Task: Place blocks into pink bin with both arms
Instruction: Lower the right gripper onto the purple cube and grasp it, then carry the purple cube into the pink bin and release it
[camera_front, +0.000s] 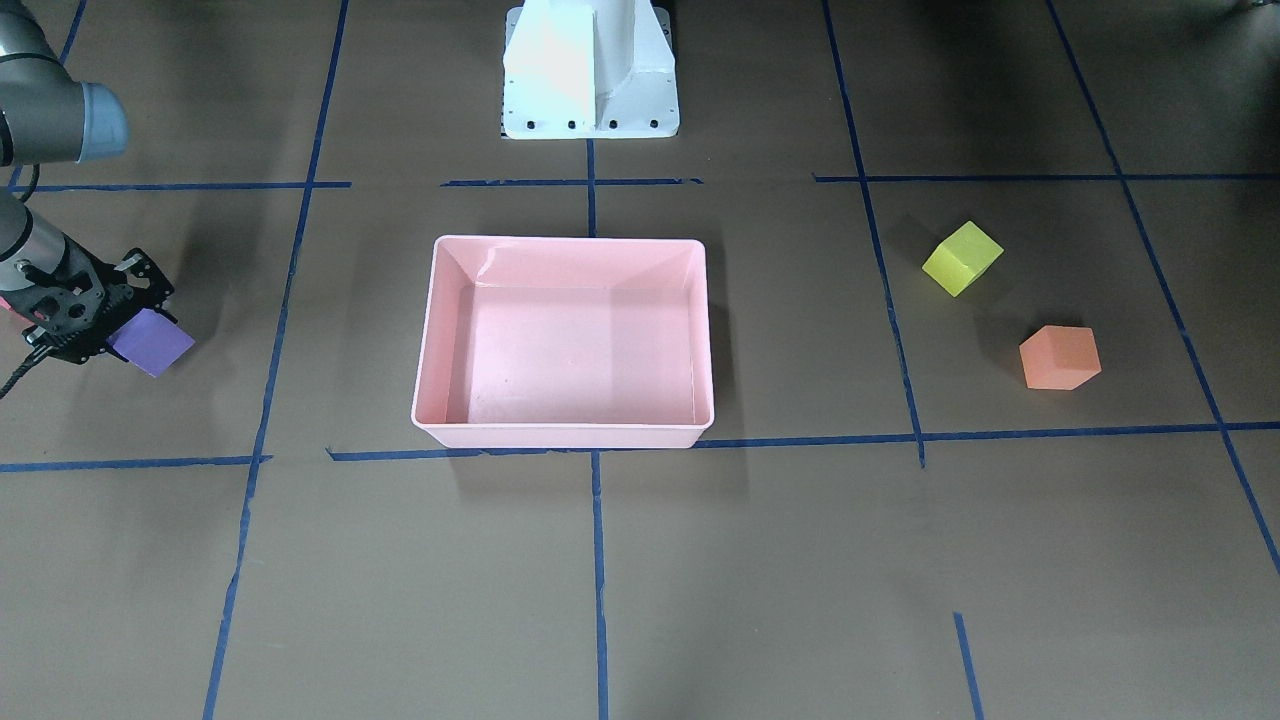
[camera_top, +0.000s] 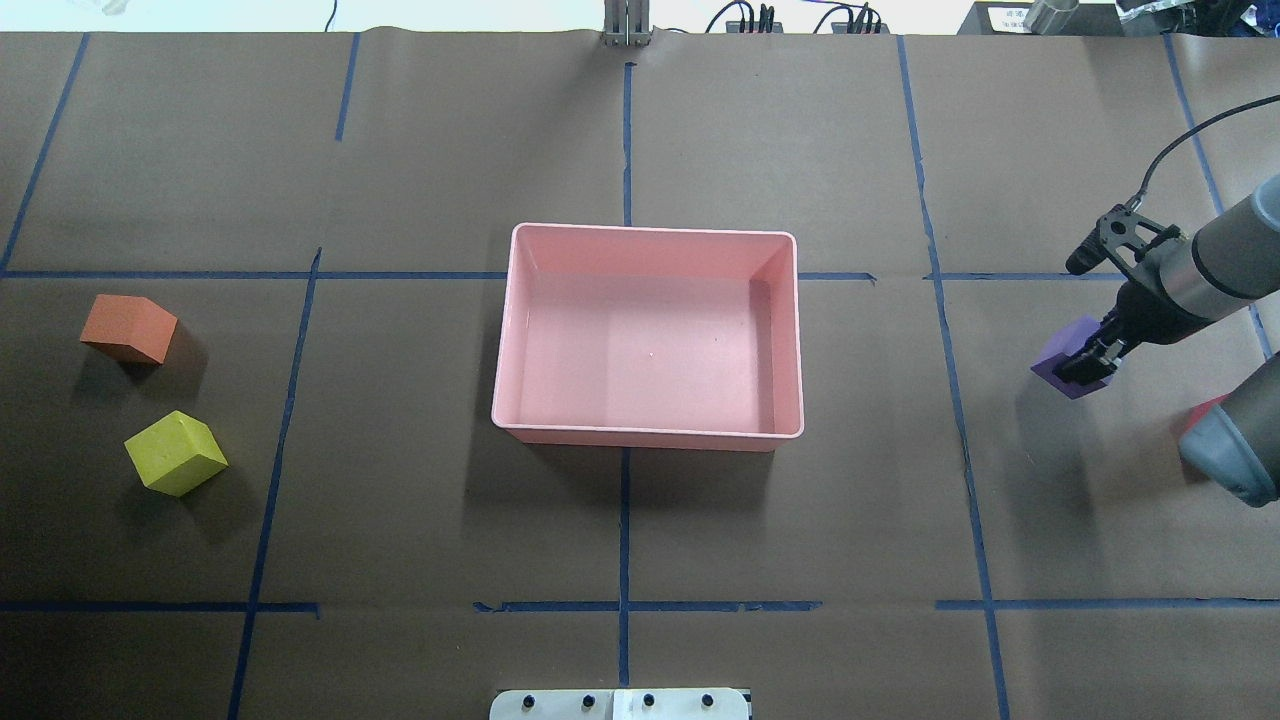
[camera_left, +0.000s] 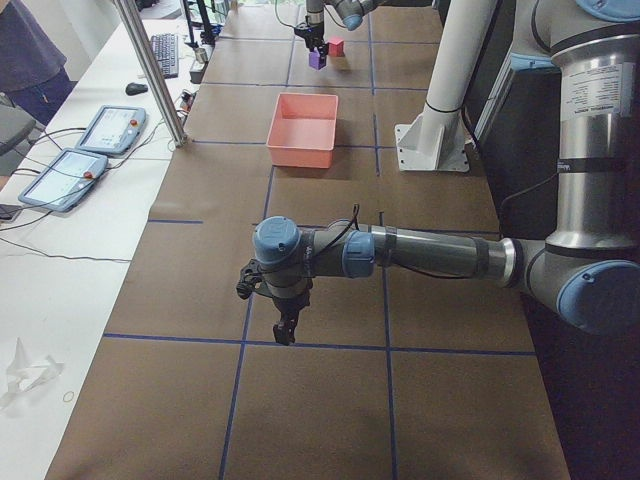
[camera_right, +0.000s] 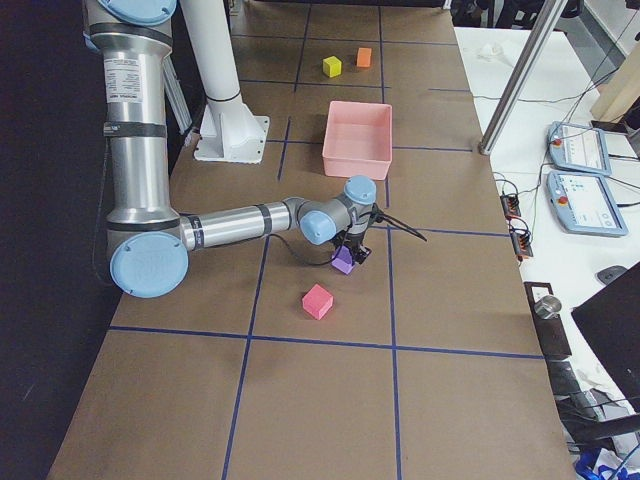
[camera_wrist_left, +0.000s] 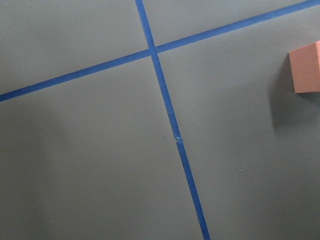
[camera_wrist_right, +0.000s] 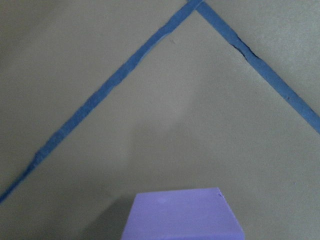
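Note:
My right gripper (camera_top: 1088, 357) is shut on the purple block (camera_top: 1062, 362) at the table's right end; both also show in the front view, the gripper (camera_front: 112, 332) beside the block (camera_front: 152, 342). The block fills the bottom of the right wrist view (camera_wrist_right: 182, 215). The red block (camera_right: 317, 300) lies close by, mostly hidden behind my right arm overhead. The pink bin (camera_top: 650, 436) stands empty at the centre. The yellow block (camera_top: 175, 452) and the orange block (camera_top: 128, 328) lie at far left. My left gripper (camera_left: 285, 332) shows only in the left side view, pointing down; I cannot tell its state.
The white pedestal base (camera_front: 590, 70) stands on my side of the bin. Blue tape lines cross the brown table. An operators' desk with tablets (camera_left: 90, 150) and a metal post (camera_left: 150, 70) runs along the far side. The orange block's corner (camera_wrist_left: 305, 67) shows in the left wrist view.

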